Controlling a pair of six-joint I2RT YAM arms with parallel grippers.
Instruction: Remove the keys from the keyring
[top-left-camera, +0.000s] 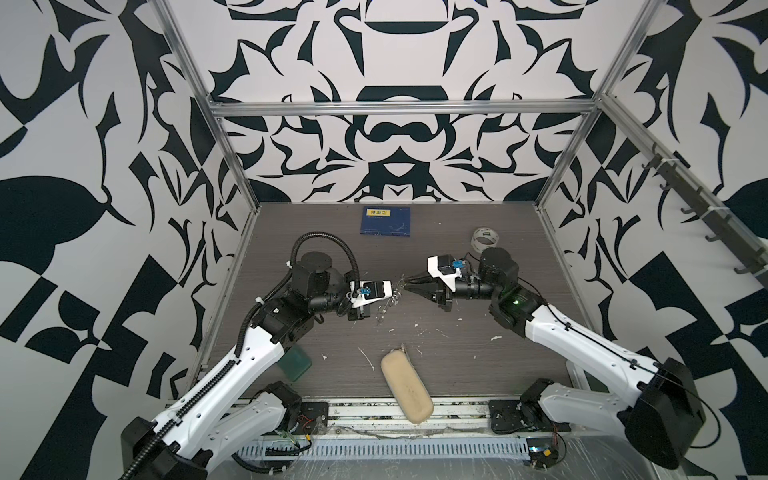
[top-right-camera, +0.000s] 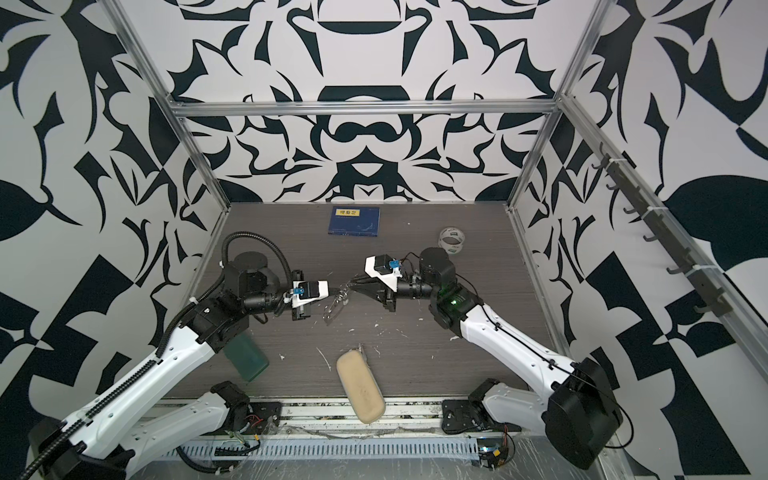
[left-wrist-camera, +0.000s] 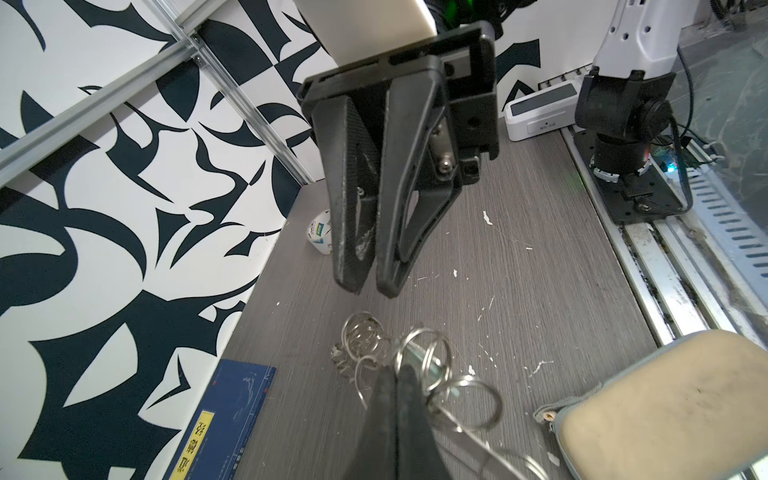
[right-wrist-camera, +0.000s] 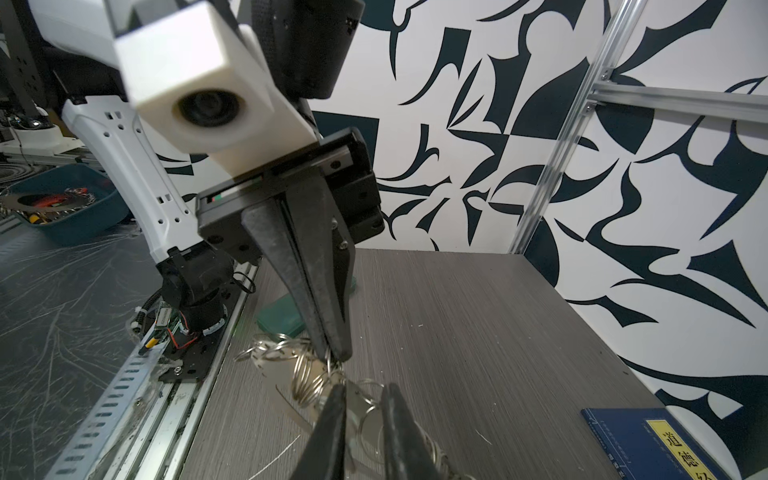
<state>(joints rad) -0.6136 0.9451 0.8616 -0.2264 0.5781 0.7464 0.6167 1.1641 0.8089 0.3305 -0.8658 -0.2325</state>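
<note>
The keyring is a bunch of silvery wire rings and link chain held up between both arms over the table's middle. A thin glossy loop of the keyring hangs down from it. My left gripper is shut on the rings, and in both top views it reaches in from the left. My right gripper faces it with its jaws a little apart, rings showing in the gap. A flat silvery piece there looks like one of the keys, though I cannot tell for sure.
A blue book lies at the back. A clear tape roll stands at the back right. A beige case overhangs the front edge, and a green box sits under the left arm. White flecks dot the grey table.
</note>
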